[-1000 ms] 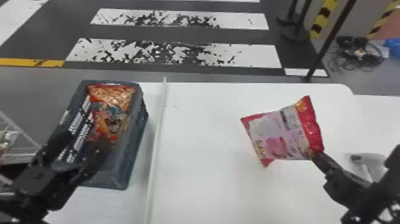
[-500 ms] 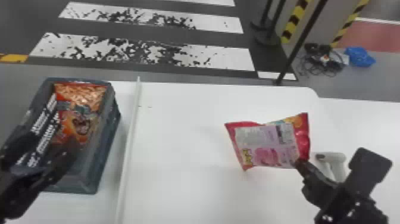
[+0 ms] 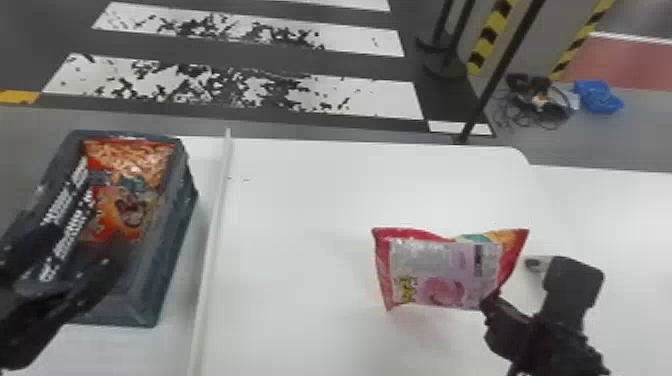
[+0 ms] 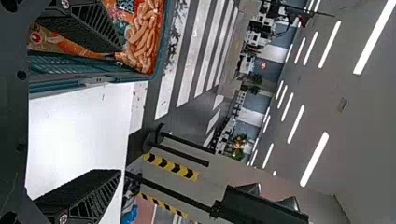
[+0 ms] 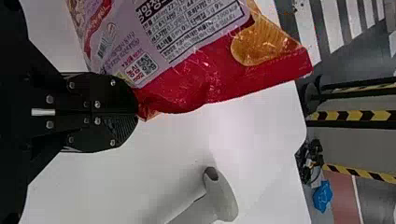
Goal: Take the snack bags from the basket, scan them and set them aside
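Note:
In the head view, my right gripper [image 3: 492, 300] is shut on a corner of a red and pink snack bag [image 3: 435, 272], held over the table with its printed back showing. The right wrist view has that gripper [image 5: 136, 113] closed on the edge of the bag [image 5: 201, 70]. At the left, my left gripper [image 3: 70, 255] is over the near part of the basket [image 3: 172, 235], fingers spread. Orange snack bags [image 3: 125, 210] lie in the basket. In the left wrist view, the left gripper [image 4: 105, 112] stands open, one finger beside an orange bag [image 4: 142, 37], the other over the table.
A light grey scanner [image 5: 219, 196] lies on the white table [image 3: 300, 200], partly behind the right arm in the head view. A raised white strip [image 3: 215, 220] runs between the basket and the bag. Black posts stand beyond the table.
The head view has shifted, so the scene sits farther left. The held bag has turned more level, and the right arm now covers part of the scanner. My right gripper has kept its hold.

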`<state>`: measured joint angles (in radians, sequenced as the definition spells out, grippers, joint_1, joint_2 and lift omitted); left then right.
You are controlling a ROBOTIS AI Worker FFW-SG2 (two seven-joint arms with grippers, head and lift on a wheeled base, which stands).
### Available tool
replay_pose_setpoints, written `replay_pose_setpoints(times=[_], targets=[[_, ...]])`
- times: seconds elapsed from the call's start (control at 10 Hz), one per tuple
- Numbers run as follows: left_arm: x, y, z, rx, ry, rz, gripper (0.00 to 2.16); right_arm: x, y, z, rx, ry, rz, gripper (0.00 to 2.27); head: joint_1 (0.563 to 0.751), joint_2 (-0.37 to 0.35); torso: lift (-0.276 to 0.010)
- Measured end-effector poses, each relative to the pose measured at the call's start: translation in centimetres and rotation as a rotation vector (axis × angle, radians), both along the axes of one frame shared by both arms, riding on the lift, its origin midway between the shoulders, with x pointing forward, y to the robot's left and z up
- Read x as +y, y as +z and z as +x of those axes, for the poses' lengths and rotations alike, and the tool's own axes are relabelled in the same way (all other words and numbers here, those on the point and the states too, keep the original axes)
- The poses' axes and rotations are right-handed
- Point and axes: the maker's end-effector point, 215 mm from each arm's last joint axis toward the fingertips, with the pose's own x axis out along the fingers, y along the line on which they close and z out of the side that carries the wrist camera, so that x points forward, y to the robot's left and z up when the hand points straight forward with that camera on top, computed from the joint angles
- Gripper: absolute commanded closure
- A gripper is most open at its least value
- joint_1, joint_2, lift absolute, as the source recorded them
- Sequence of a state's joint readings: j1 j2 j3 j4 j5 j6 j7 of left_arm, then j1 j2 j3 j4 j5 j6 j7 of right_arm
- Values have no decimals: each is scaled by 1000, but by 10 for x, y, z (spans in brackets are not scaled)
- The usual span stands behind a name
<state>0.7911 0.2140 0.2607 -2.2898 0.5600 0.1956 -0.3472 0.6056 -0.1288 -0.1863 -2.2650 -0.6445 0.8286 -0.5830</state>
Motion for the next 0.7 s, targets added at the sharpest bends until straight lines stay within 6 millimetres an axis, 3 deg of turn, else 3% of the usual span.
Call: replay_pose_setpoints(times=[0.1, 0.2, 0.3, 0.4, 0.7], targets=[[0, -2, 0, 1, -7, -2, 70, 4, -8, -6, 27, -1, -10, 1926, 695, -128, -75], [-1, -3, 0, 3, -9, -6, 70, 4, -14, -10, 43, -5, -19, 1673, 695, -126, -75], [-2, -5, 1, 5, -10, -12, 70, 4, -16, -12, 46, -4, -18, 778, 695, -130, -75], [-5, -10, 2, 11, -11, -19, 70, 5, -12, -8, 33, 5, -10, 110, 695, -130, -75], [-20, -17, -1, 20, -41, -35, 70, -8, -6, -3, 31, 6, -41, 2, 695, -170, -75]])
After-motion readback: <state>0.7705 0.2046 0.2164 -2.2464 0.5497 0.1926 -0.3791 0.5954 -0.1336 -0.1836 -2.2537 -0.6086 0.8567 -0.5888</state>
